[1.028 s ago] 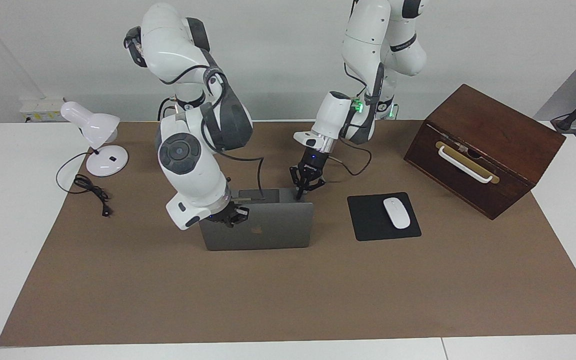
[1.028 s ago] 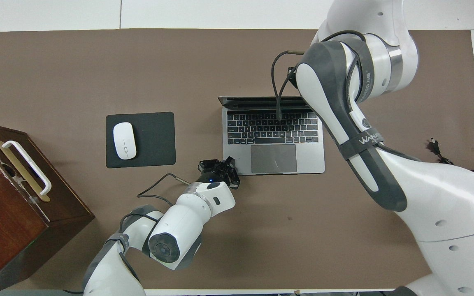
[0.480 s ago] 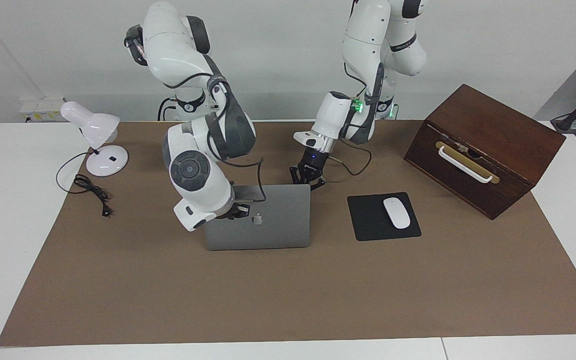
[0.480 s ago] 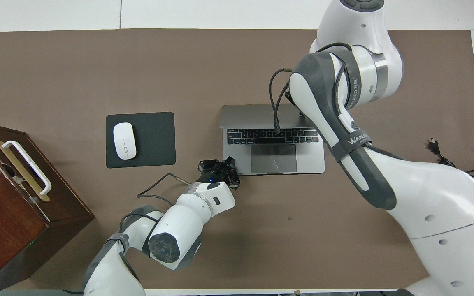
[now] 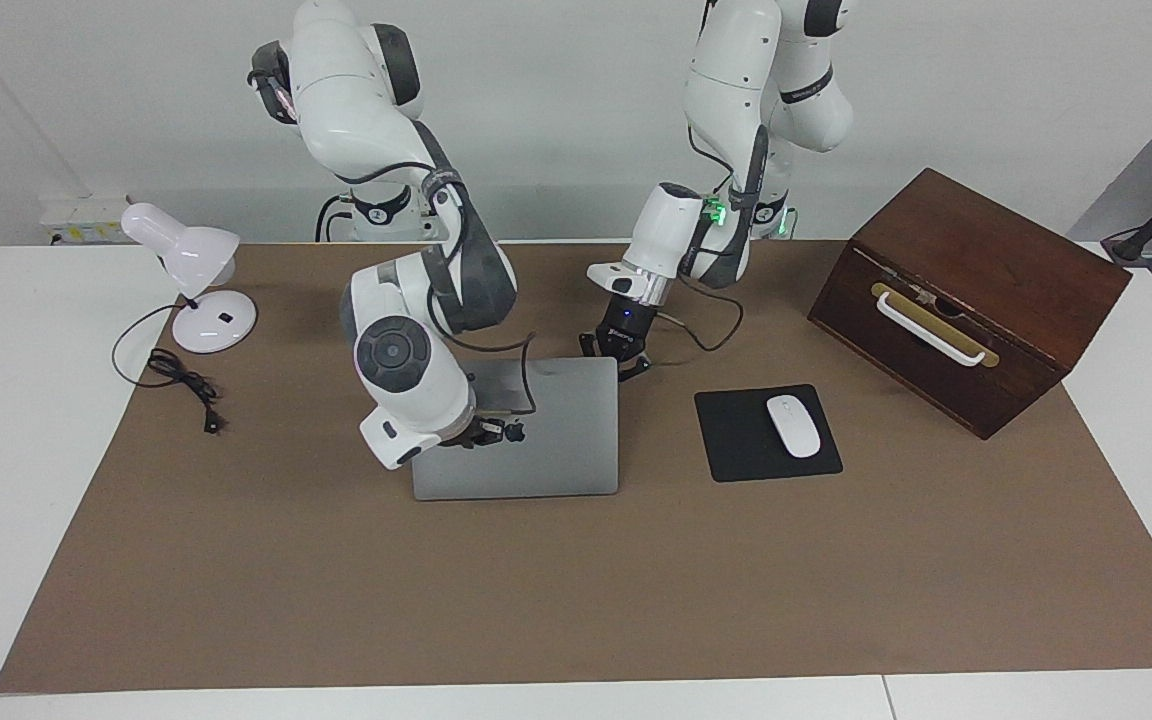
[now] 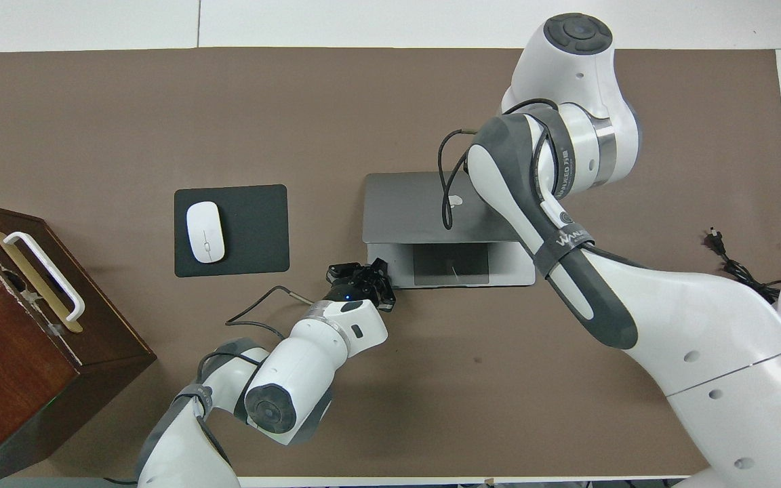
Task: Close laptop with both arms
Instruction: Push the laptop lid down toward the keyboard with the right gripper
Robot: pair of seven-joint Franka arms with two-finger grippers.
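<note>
Since a second ago the laptop lid has swung from near upright to a low slant over the keyboard, pushed by the right gripper, whose arm has drawn toward the robots. Only the trackpad strip shows under the lid in the overhead view. The right gripper, fingertips together and holding nothing, presses on the lid beside the dark logo. The left gripper, also pinched shut and empty, stays at the base's corner toward the left arm's end, nearest the robots, seemingly bracing it.

To finish well, I judge the right gripper should keep pushing down slowly with light force, staying near the lid's middle, while the left one pins the base so it cannot slide.

In the overhead view the laptop sits at table centre, about three o'clock from the black mouse pad. Its long axis runs nine to three; the hinge lies at twelve, the opening faces six.
</note>
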